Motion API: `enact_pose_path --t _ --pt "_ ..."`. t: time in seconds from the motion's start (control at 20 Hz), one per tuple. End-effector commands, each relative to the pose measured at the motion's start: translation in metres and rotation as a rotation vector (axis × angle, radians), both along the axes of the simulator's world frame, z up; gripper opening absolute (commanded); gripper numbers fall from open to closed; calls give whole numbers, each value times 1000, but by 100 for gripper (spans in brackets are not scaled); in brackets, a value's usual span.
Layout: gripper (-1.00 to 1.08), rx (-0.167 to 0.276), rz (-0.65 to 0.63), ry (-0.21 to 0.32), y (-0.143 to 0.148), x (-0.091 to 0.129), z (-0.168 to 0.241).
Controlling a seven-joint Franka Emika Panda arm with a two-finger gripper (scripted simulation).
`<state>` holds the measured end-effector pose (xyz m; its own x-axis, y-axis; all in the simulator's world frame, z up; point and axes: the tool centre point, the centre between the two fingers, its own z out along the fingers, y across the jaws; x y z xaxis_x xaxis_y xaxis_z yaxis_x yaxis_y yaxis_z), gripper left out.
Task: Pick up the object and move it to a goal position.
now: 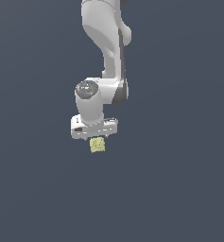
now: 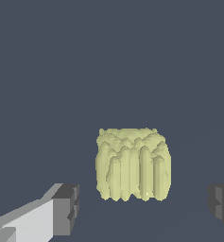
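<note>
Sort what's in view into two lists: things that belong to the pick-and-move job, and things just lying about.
Belongs to the job:
- yellow-green lumpy chunk
- gripper, open, fingers either side of the chunk, not touching

Lying about:
- nothing else visible; no goal marker shows either

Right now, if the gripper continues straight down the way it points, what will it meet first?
Most likely the pale yellow-green chunk. In the wrist view it sits between the two open fingers, which stand clear of it on each side. The exterior view shows it just under the gripper; the remaining gap is hard to judge.
</note>
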<state>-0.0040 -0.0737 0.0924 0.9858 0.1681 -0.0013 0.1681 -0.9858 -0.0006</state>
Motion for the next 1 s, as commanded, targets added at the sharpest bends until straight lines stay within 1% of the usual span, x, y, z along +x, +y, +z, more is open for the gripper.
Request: enact_pose_path --t 0.0,0.25,0.65,0.9,0.95 --pt "100 0 6 -1 -1 0 -2" --pt "100 0 2 0 -1 0 -7" --pt "100 0 5 -1 -1 -1 -44" --pt "100 0 6 -1 -1 0 -52" --pt "-100 0 6 -1 -1 0 -52"
